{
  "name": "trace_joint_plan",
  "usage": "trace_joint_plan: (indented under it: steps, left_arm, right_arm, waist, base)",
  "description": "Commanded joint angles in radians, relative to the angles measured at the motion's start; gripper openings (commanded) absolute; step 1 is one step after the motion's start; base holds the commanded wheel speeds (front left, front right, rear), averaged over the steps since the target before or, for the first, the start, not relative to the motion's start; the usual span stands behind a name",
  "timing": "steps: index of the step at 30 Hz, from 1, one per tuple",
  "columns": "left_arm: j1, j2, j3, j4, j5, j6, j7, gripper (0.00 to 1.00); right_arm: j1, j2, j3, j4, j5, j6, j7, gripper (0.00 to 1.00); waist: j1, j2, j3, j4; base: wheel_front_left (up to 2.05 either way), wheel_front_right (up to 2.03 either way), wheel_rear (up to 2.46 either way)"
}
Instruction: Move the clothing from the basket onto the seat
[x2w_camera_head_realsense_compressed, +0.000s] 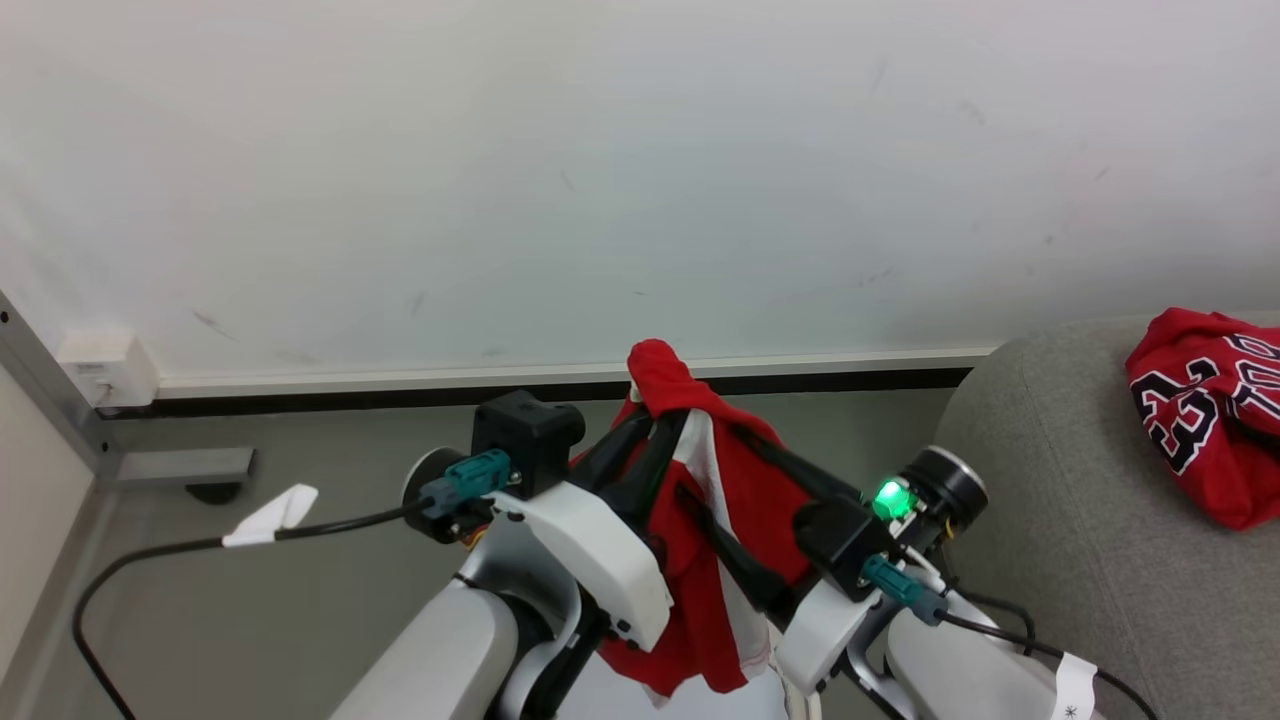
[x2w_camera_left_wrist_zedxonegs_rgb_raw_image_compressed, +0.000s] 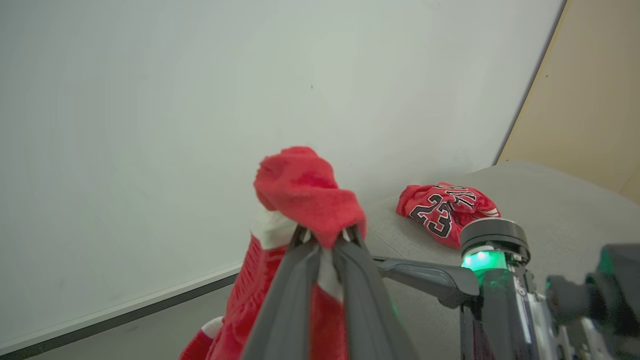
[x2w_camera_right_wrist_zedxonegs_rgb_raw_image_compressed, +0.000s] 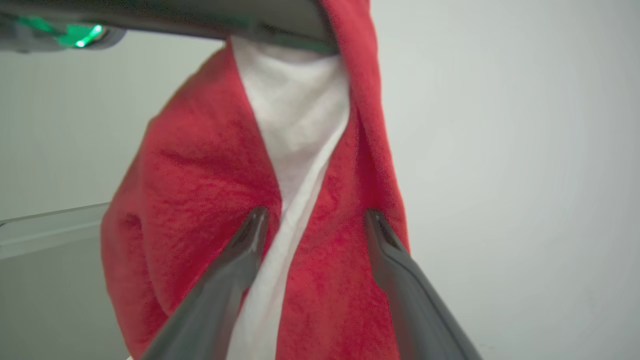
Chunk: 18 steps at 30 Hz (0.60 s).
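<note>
Between the pressed-together fingertips of the left end effector (x2w_camera_left_wrist_zedxonegs_rgb_raw_image_compressed: 325, 239), a red garment (x2w_camera_left_wrist_zedxonegs_rgb_raw_image_compressed: 305, 185) with a white stripe is pinched near its top and hangs down from there, raised before the white wall (x2w_camera_head_realsense_compressed: 600, 150). Just beside it, the right end effector (x2w_camera_right_wrist_zedxonegs_rgb_raw_image_compressed: 312, 220) has its fingers spread, the hanging cloth lying across the gap. Farther right of that end effector, a second red jersey (x2w_camera_head_realsense_compressed: 1200, 400) marked 23 lies crumpled on the grey sofa (x2w_camera_head_realsense_compressed: 1050, 500).

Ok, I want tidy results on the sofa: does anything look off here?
The red jersey on the grey sofa lies crumpled in a heap. The other red garment hangs bunched from the shut left gripper, not spread.
</note>
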Motion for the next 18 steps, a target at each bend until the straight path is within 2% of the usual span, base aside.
trace_joint_plan:
  steps: [1, 2, 3, 4, 5, 14, 15, 16, 17, 18]
  left_arm:
    - [-0.007, -0.002, 0.0, -0.006, -0.007, -0.004, 0.004, 0.0]
    - [-0.006, -0.004, -0.002, -0.008, -0.013, -0.007, 0.003, 0.0]
    - [-0.005, -0.006, -0.004, -0.01, -0.018, -0.009, 0.004, 0.0]
    - [-0.005, -0.007, -0.006, -0.011, -0.019, -0.011, 0.005, 0.0]
    - [-0.007, -0.009, -0.008, -0.012, -0.02, -0.009, 0.004, 0.0]
    - [-0.004, 0.01, 0.002, -0.002, -0.013, 0.008, -0.004, 0.0]
    - [-0.003, 0.014, 0.004, 0.001, -0.009, 0.009, -0.006, 0.3]
    - [-0.001, 0.015, 0.004, 0.004, -0.006, 0.013, -0.009, 0.87]
    - [0.001, 0.017, 0.005, 0.006, -0.003, 0.016, -0.012, 1.0]
    - [0.003, 0.019, 0.005, 0.009, -0.002, 0.016, -0.014, 1.0]
  right_arm:
    - [-0.007, 0.0, 0.017, 0.032, 0.02, -0.002, 0.001, 1.0]
    - [-0.007, 0.0, 0.035, 0.053, 0.035, -0.002, 0.001, 1.0]
    - [-0.014, 0.0, 0.055, 0.072, 0.049, -0.002, 0.001, 0.73]
    - [-0.022, 0.0, 0.078, 0.084, 0.071, -0.002, 0.001, 0.1]
    - [-0.027, 0.0, 0.097, 0.09, 0.097, -0.002, 0.001, 0.0]
    - [-0.056, -0.001, 0.102, 0.075, 0.197, -0.002, 0.001, 0.0]
    - [-0.055, -0.001, 0.097, 0.07, 0.203, -0.002, 0.001, 0.0]
    - [-0.052, -0.001, 0.09, 0.066, 0.212, -0.002, 0.001, 0.0]
    - [-0.049, -0.001, 0.085, 0.062, 0.217, -0.002, 0.001, 0.0]
    - [-0.048, -0.001, 0.077, 0.06, 0.22, -0.002, 0.001, 0.0]
  waist:
    - [-0.0001, 0.0, 0.001, 0.002]
    - [-0.0001, 0.0, 0.001, 0.004]
    - [-0.0001, 0.0, 0.001, 0.005]
    - [-0.0001, 0.0, 0.001, 0.008]
    - [-0.0001, 0.0, 0.001, 0.01]
    - [-0.0001, 0.0, 0.007, 0.007]
    - [-0.0001, 0.0, 0.006, 0.006]
    - [-0.0001, 0.0, 0.006, 0.004]
    - [-0.0001, 0.0, 0.006, 0.002]
    - [-0.0001, 0.0, 0.007, 0.001]
  base:
    - [0.0, 0.0, 0.0]
    - [0.0, 0.0, 0.0]
    - [0.0, 0.0, 0.0]
    - [0.0, 0.0, 0.0]
    - [0.0, 0.0, 0.0]
    - [0.0, 0.0, 0.0]
    - [0.0, 0.0, 0.0]
    - [0.0, 0.0, 0.0]
    - [0.0, 0.0, 0.0]
    - [0.0, 0.0, 0.0]
